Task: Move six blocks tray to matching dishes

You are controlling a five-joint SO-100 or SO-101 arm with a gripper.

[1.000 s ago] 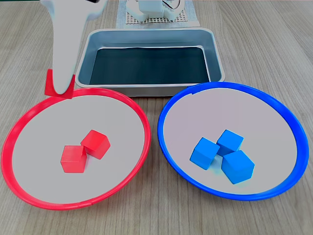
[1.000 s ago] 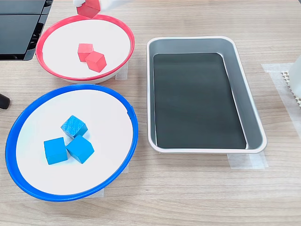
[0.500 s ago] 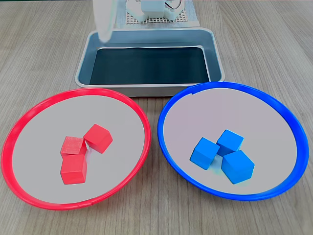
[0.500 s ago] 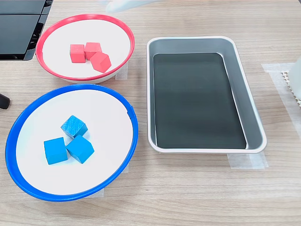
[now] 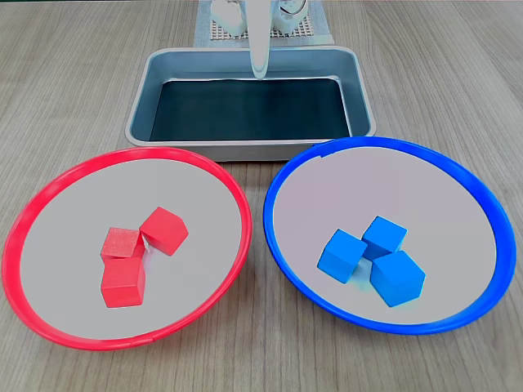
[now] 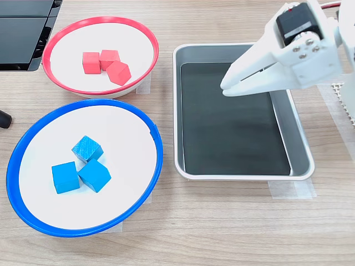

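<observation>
Fixed views both show the three red blocks [image 6: 104, 62] clustered in the red-rimmed dish [image 6: 145, 39] and the three blue blocks [image 6: 81, 164] touching in the blue-rimmed dish [image 6: 145, 119], while the gripper [image 6: 225, 88] hangs over the bare black bottom of the tray [image 6: 295, 145], fingers nearly pressed together and holding nothing. Such small cubes look light, rigid and flat-sided, best pinched across opposite faces. Pale wood-grain table [image 5: 65, 73] surrounds everything, with tape under the tray and dark panels [image 6: 25, 33] beside the red-rimmed dish.
</observation>
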